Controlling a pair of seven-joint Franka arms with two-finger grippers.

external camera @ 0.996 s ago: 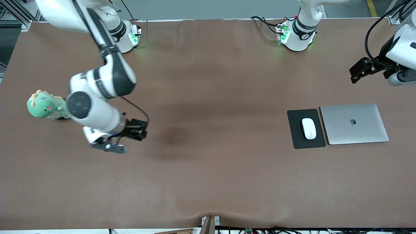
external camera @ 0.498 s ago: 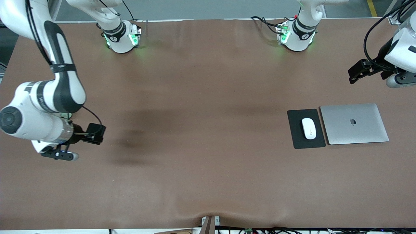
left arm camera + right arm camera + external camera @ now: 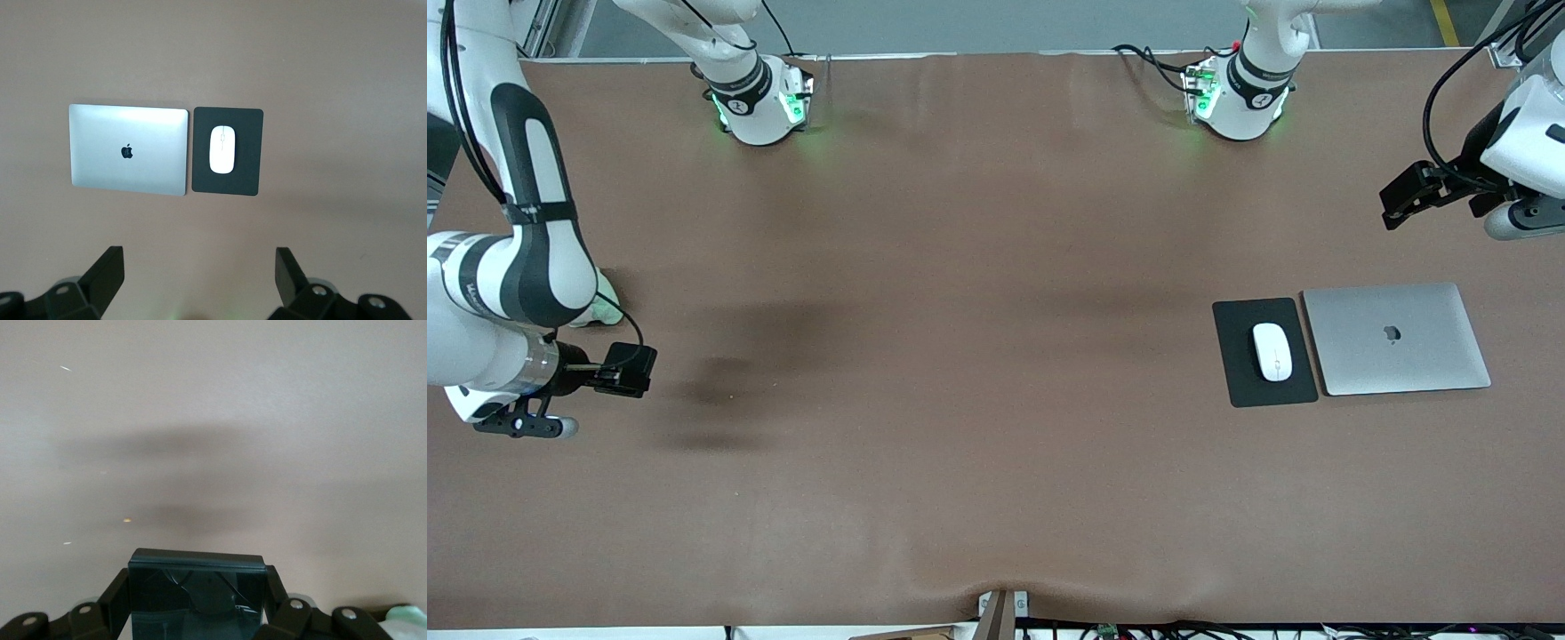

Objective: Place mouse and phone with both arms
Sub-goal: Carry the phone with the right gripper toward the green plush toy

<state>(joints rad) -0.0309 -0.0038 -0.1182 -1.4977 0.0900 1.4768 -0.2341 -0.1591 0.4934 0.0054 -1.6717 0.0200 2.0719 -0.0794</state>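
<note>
The white mouse (image 3: pixel 1272 351) lies on a black mouse pad (image 3: pixel 1240 378) toward the left arm's end of the table; it also shows in the left wrist view (image 3: pixel 222 149). My left gripper (image 3: pixel 1400 200) hangs open and empty in the air above the table near that end; its fingers (image 3: pixel 107 273) stand wide apart. My right gripper (image 3: pixel 614 373) is shut on the glossy black phone (image 3: pixel 633 366) and holds it above the table at the right arm's end. In the right wrist view the phone (image 3: pixel 197 593) sits between the fingers (image 3: pixel 117 597).
A closed silver laptop (image 3: pixel 1396 338) lies beside the mouse pad, toward the left arm's end. A green plush toy (image 3: pixel 605 307) stands under the right arm and is mostly hidden by it. The brown table (image 3: pixel 978 400) is bare between the two ends.
The right arm has swung toward its own end of the table with the phone in its gripper, and now covers the plush toy. The left gripper has hardly moved.
</note>
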